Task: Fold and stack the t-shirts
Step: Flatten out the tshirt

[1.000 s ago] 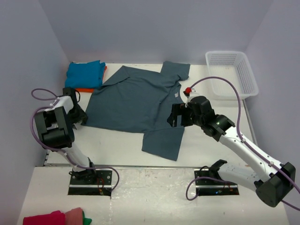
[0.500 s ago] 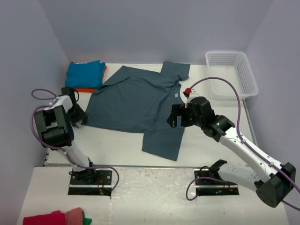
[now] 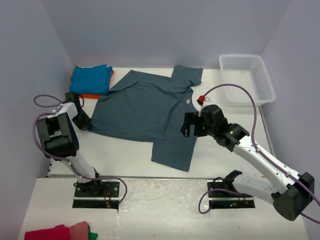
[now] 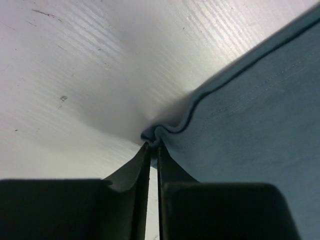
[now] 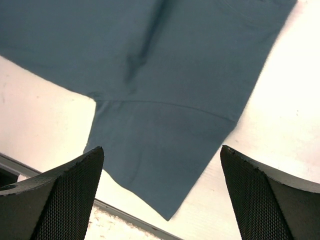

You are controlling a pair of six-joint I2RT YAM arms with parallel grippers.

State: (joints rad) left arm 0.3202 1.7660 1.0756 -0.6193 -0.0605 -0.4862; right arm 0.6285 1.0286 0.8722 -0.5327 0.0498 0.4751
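A large slate-blue t-shirt (image 3: pixel 145 107) lies spread flat across the middle of the white table. At the back left a folded turquoise t-shirt (image 3: pixel 90 78) rests on an orange t-shirt (image 3: pixel 91 95). My left gripper (image 3: pixel 85 123) sits low at the slate-blue shirt's left hem corner. In the left wrist view the left gripper (image 4: pixel 154 146) is shut on a small puckered fold of that hem (image 4: pixel 170 131). My right gripper (image 3: pixel 189 130) hovers over the shirt's near sleeve. In the right wrist view the right gripper (image 5: pixel 161 149) is wide open, with the sleeve (image 5: pixel 165 145) below it.
A white mesh basket (image 3: pixel 247 77) stands at the back right corner. Red and pink cloth (image 3: pixel 55 233) lies off the table at the lower left. The table's front edge (image 3: pixel 150 177) runs just beyond the sleeve. Walls close in on the left, back and right.
The left gripper's jaws have closed onto the shirt's hem corner at the left. The right gripper has drifted slightly toward the near sleeve and stays open.
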